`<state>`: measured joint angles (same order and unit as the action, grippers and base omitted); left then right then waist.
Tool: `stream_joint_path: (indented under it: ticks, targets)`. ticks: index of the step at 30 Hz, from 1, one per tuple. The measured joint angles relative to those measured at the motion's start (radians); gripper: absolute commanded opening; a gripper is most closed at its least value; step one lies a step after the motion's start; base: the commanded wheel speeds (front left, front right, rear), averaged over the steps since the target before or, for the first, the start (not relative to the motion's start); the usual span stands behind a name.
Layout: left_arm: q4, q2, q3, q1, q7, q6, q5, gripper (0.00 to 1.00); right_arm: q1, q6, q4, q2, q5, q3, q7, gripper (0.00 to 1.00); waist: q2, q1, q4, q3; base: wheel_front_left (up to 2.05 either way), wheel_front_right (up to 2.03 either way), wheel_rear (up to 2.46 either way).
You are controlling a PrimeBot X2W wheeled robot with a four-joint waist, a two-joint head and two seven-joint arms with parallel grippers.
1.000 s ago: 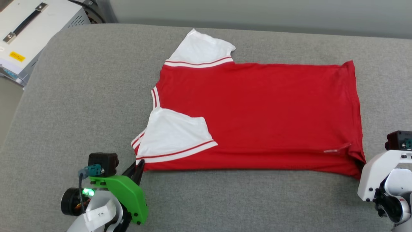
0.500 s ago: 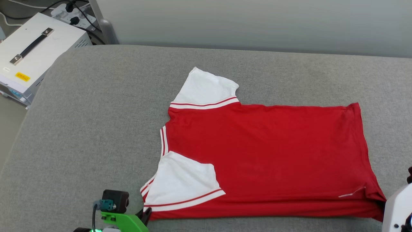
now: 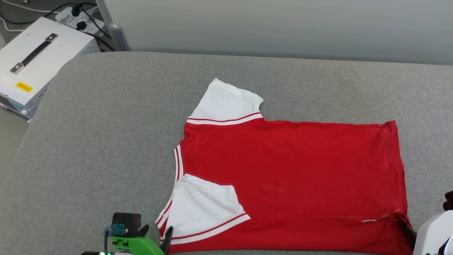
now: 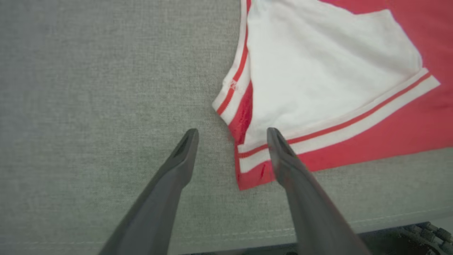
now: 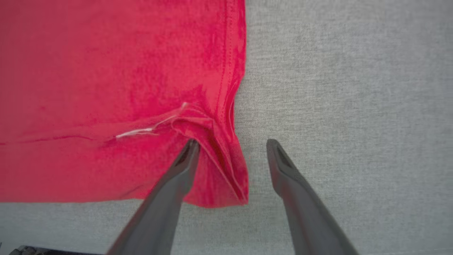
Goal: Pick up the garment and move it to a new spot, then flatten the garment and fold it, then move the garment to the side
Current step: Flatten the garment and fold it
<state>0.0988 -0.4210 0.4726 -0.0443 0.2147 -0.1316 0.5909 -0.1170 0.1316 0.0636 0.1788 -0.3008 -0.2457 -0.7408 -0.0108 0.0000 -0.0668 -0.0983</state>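
Note:
The garment (image 3: 293, 177) lies flat on the grey cushion, plain red side up, with one white sleeve (image 3: 226, 101) pointing away and the other (image 3: 203, 205) laid over the red. My left gripper (image 3: 157, 232) is open at the near left corner. In the left wrist view this gripper (image 4: 231, 136) straddles the striped sleeve corner of the garment (image 4: 318, 71) without pinching it. My right gripper (image 5: 232, 145) is open too, its fingers either side of the bunched hem corner of the garment (image 5: 106, 71). One dark finger (image 3: 406, 228) of it rests by the hem in the head view.
A white equipment box (image 3: 35, 67) with a black handle stands off the cushion's far left, beside a power strip with cables (image 3: 76, 16) and a metal post (image 3: 115, 35). The cushion's front edge (image 4: 247, 233) runs just behind my left fingers. Bare cushion (image 3: 106, 141) lies left of the shirt.
Both grippers have opened and let go of the garment's near corners, which now lie on the cushion. The head camera has tilted, so the whole picture sits lower.

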Motion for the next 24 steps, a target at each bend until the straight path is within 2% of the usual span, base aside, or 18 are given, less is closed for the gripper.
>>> stream_joint_path:
  ticks: [6,14,18,24]
  targets:
    - [-0.037,0.04,-0.05,0.065,-0.189,0.004,-0.013,1.0,0.051,0.0,0.043,0.027,-0.017,0.028,0.136,1.0,0.0,0.0,0.005,0.015,0.0,0.0,0.0]
    - [-0.049,0.052,-0.088,0.107,-0.39,-0.005,-0.075,1.0,0.106,0.0,0.1,0.056,-0.008,0.076,0.387,1.0,0.0,0.0,0.017,0.02,0.0,0.0,0.0]
    - [-0.054,0.054,-0.095,0.108,-0.445,0.006,-0.1,1.0,0.106,0.0,0.106,0.059,0.012,0.11,0.479,1.0,0.0,0.0,0.023,0.009,0.0,0.0,0.0]
    - [-0.059,0.094,-0.128,0.121,-0.469,0.031,-0.11,1.0,0.105,0.0,0.105,0.05,0.016,0.152,0.561,1.0,0.0,0.0,0.037,-0.015,0.0,0.0,0.0]
